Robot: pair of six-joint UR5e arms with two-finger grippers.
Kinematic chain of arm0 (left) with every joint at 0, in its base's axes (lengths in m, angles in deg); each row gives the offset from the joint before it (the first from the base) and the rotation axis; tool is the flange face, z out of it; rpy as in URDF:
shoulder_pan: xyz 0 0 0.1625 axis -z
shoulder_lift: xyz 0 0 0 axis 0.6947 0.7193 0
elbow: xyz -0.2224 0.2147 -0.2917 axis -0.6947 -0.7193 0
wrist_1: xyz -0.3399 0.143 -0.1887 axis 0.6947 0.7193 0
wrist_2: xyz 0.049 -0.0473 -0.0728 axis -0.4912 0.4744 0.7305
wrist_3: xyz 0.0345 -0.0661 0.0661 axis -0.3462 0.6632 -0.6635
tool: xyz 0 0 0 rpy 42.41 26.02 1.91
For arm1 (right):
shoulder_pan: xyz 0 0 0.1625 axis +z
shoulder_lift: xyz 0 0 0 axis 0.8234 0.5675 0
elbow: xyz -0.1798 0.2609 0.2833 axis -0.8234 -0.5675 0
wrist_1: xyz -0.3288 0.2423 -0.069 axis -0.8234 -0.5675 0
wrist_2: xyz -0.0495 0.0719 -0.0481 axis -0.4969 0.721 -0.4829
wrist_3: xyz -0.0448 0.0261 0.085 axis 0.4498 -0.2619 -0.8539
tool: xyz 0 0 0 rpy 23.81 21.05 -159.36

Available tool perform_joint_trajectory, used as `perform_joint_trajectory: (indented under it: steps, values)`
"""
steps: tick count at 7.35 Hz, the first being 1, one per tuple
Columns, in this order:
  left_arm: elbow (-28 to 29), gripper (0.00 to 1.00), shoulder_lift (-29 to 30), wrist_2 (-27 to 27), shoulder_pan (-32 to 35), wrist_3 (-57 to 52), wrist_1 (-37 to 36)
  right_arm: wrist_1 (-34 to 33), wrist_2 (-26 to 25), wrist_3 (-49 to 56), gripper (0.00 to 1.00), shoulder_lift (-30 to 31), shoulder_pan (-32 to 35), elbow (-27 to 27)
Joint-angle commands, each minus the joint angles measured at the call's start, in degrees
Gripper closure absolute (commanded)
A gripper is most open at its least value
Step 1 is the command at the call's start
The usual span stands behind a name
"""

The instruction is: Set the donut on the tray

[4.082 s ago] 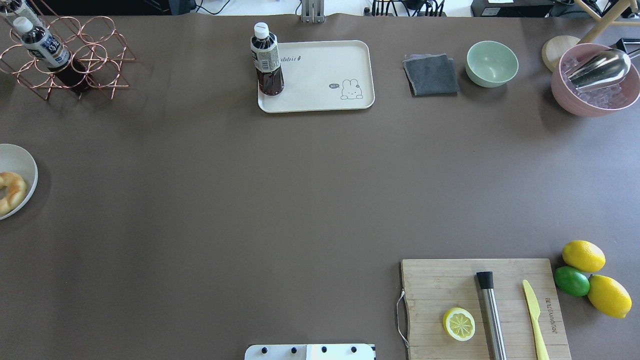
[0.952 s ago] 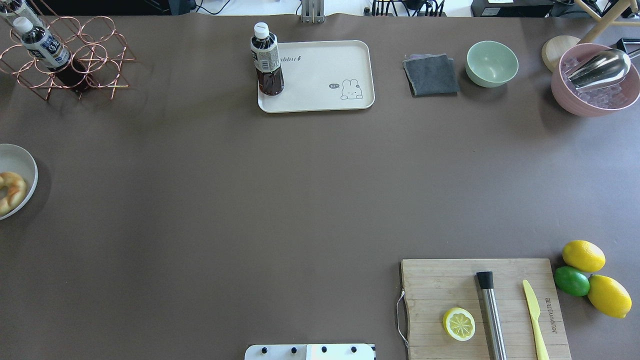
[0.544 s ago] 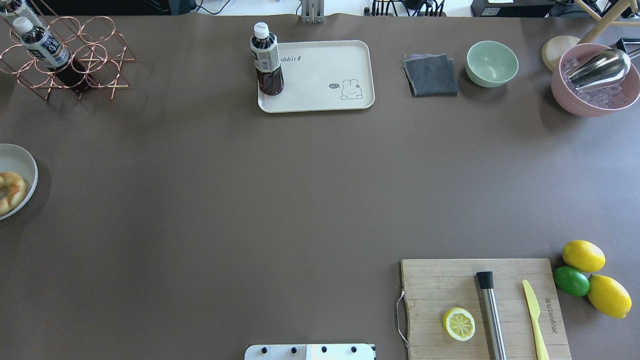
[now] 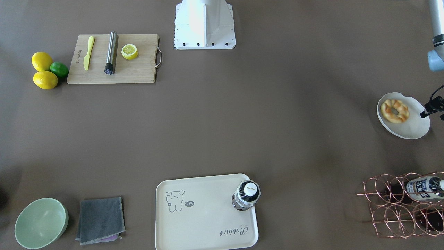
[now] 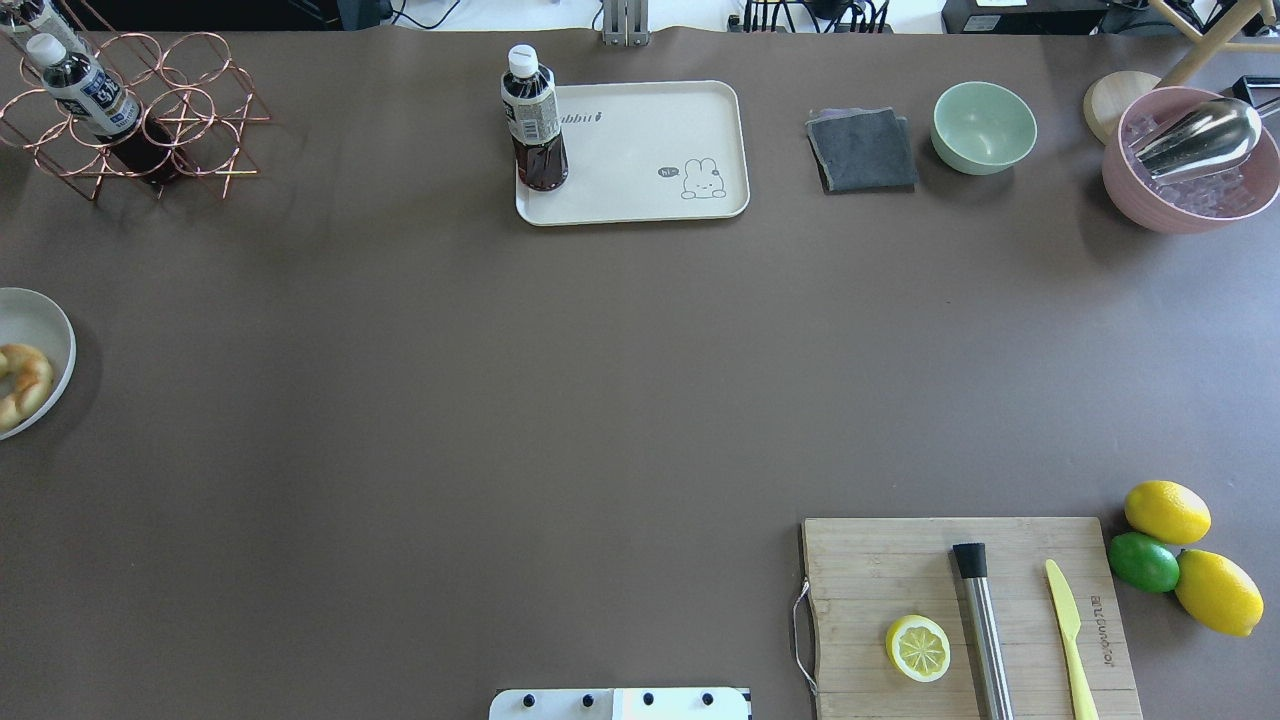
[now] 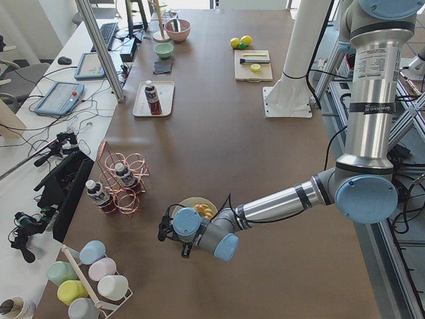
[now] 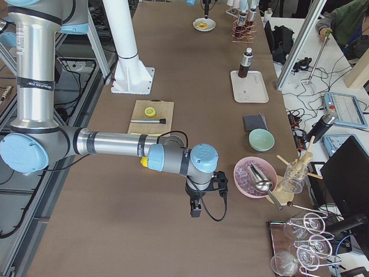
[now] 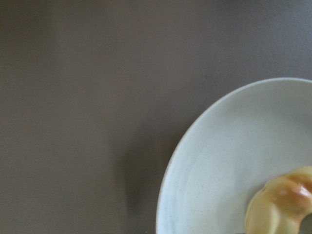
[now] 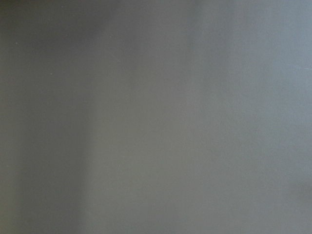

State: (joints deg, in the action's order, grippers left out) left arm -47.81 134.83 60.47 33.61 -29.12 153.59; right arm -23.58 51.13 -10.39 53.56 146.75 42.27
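The golden braided donut (image 4: 394, 111) lies on a round white notched plate (image 4: 411, 130) at the table's edge on my left; it also shows in the overhead view (image 5: 22, 385) and the left wrist view (image 8: 280, 207). The cream tray (image 5: 650, 150) with the rabbit drawing lies at the far middle of the table (image 4: 204, 218). My left gripper (image 6: 165, 230) hangs just beside the plate's outer rim; I cannot tell whether it is open or shut. My right gripper (image 7: 195, 212) hangs over bare table near the right end; I cannot tell its state.
A dark drink bottle (image 5: 533, 120) stands on the tray's left corner. A copper wire rack (image 5: 140, 115) with bottles stands far left. A cutting board (image 5: 900, 560) with lemon half, muddler and knife lies near right. A grey cloth (image 5: 862, 150) and green bowl (image 5: 984, 127) sit right of the tray.
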Motion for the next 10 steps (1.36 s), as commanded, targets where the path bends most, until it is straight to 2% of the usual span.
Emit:
perform_joint_trajectory:
  steps: [1,2,4,5,6,7,8,10]
  values:
    - [1.4,0.15,0.7,-2.8,-0.2,0.2,0.7,0.0,0.0,0.0,0.00,0.0,-0.1,0.0]
    - [2.1,0.28,0.5,-2.8,-1.0,0.1,2.0,0.0,0.0,0.0,0.00,0.0,-0.1,0.0]
    - [2.8,0.42,0.4,-2.6,-3.1,0.2,4.1,0.0,0.0,0.0,0.00,0.0,-0.2,0.0]
    - [2.7,0.51,0.3,-0.3,-3.1,0.4,4.3,0.0,0.0,0.0,0.00,0.0,-0.2,0.0]
    - [2.5,0.67,0.4,0.7,-3.0,0.5,4.3,0.0,0.0,0.0,0.00,0.0,-0.2,0.0]
    - [2.4,0.94,0.5,0.8,-3.0,0.5,4.3,0.0,-0.1,0.0,0.00,-0.1,-0.2,0.0]
    - [2.2,1.00,0.6,0.8,-3.0,0.6,4.3,0.0,0.0,0.0,0.00,-0.2,-0.2,0.0]
    - [1.2,1.00,1.4,2.0,-2.6,0.9,4.0,0.0,0.0,-0.1,0.00,-0.4,-0.3,0.0]
